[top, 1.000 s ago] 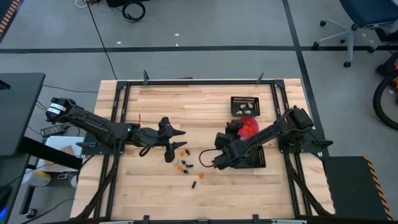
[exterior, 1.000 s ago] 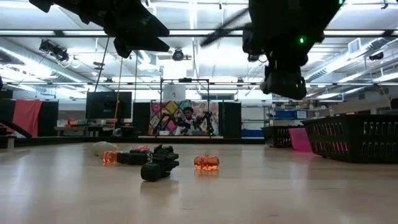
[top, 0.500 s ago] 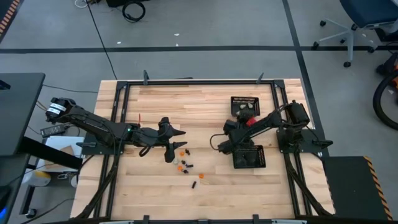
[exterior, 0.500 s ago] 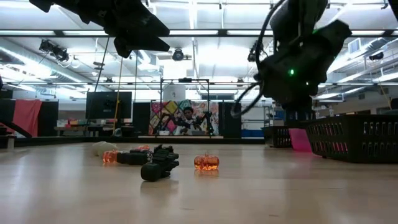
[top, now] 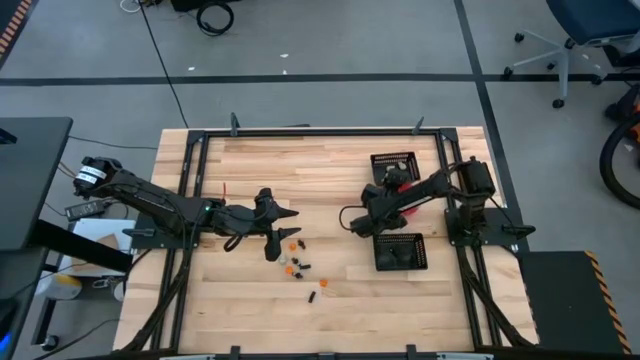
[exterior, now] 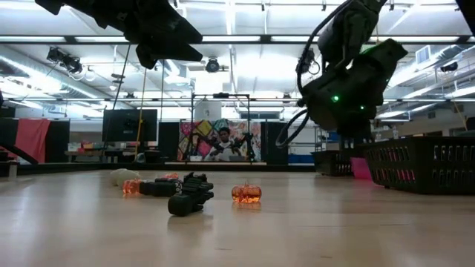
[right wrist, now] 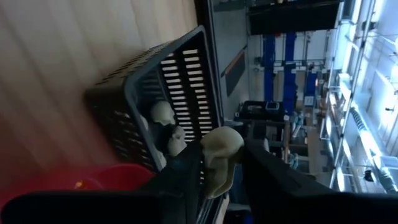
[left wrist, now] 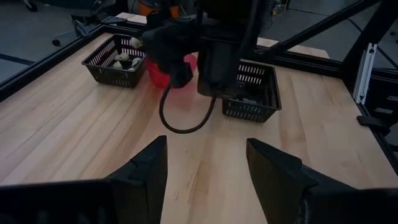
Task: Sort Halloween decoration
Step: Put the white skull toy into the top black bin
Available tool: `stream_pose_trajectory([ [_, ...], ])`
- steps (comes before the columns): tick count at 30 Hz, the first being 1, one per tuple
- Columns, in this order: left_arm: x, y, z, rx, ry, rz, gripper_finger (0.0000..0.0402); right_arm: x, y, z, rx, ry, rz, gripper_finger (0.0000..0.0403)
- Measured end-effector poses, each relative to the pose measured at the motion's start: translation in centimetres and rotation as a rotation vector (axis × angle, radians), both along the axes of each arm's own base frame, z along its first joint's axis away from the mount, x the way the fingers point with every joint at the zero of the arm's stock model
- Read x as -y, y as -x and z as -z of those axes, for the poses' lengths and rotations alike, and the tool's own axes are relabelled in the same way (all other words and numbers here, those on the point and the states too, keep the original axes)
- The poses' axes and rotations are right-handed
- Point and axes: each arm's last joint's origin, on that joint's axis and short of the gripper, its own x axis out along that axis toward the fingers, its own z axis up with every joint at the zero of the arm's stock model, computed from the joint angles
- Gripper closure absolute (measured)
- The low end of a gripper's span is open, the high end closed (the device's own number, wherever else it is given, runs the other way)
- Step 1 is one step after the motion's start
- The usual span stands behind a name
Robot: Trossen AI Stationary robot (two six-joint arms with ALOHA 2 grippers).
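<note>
Right gripper [right wrist: 217, 163], clamped on 1 cream trinket [right wrist: 219, 155], has swung from the scattered pile [top: 298, 262] toward the far tray [top: 394, 161]; drop likely next; left gripper [top: 281, 233] waits, fingers apart.

Likely robotics lab, framed workbench [top: 250, 170], office chair [top: 570, 45]

Quick count: two black mesh trays, one [top: 393, 166] at the far side of the table [top: 300, 180] and one [top: 400, 251] nearer the front, plus one pink-red bowl [left wrist: 163, 73] between them. Two arms, so two claws: left [top: 281, 230], right [right wrist: 225, 163]. The right one's pinching a single cream trinket [right wrist: 220, 153]. At least three more cream ones [right wrist: 166, 127] sit in the far tray. Loose pile [top: 298, 264] on the table: too small to count properly.
</note>
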Motion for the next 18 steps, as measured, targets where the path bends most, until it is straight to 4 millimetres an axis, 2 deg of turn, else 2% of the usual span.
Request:
stream_pose_trajectory([
  [4, 0.0, 0.0, 0.0, 0.0, 0.0, 0.0, 0.0209, 0.1, -0.4, -0.1, 0.025, -0.047, -0.009, 0.0292],
  [7, 0.0, 0.0, 0.0, -0.001, 0.0, 0.0, 0.0209, 0.1, -0.7, -0.8, 0.072, -0.075, -0.027, 0.0292],
  [18, 0.0, 0.0, 0.0, 0.001, 0.007, -0.003, 0.0209, 1.4, 0.8, -7.3, 0.33, -0.199, -0.008, 0.0292],
])
